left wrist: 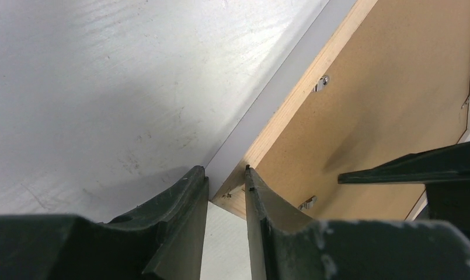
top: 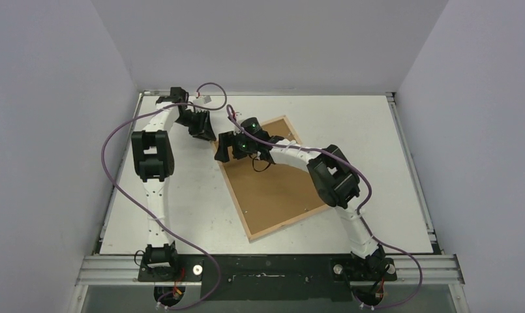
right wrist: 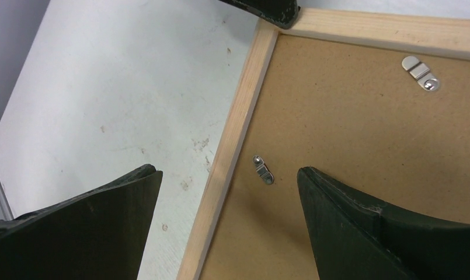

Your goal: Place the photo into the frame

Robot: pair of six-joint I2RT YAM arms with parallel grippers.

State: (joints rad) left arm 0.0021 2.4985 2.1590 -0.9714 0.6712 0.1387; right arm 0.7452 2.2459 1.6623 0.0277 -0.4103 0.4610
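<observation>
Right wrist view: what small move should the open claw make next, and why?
Probably lower the right claw a little so one finger reaches the small metal clip beside the wooden rail of the frame. The brown backing board sits in the frame, no photo shows, and the open claw hangs with that clip between its fingers, so freeing the board seems first.

Nothing readable here, far as I can tell: frame and backing panel below the right gripper look unmarked.
</observation>
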